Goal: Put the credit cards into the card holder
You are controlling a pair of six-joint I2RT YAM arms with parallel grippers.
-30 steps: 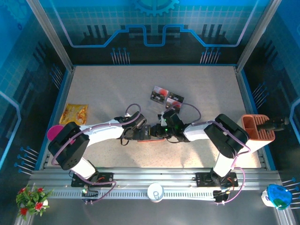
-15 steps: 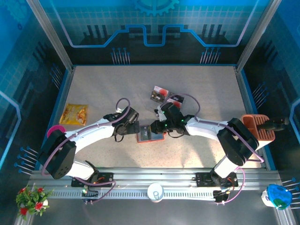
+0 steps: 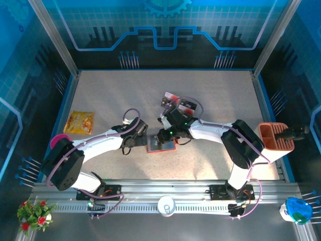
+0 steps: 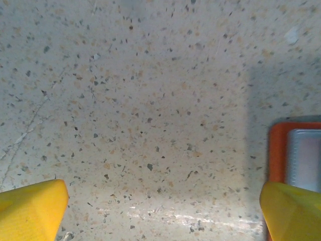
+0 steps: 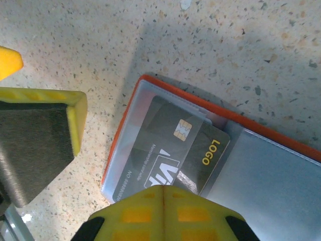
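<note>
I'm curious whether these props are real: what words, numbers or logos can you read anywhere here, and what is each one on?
"LOGO": yellow, on the dark credit card in the card holder.
"VI": big white letters on that card; the rest is under the right end effector.
Small white line on that card: too blurred to read.
Markings on the two loose cards, yellow packet and white cup: too small to read.

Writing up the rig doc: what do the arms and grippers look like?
Both the left arm and right arm have white links, black joints and looping pink-purple cables. The left gripper and right gripper have yellow fingers.
</note>
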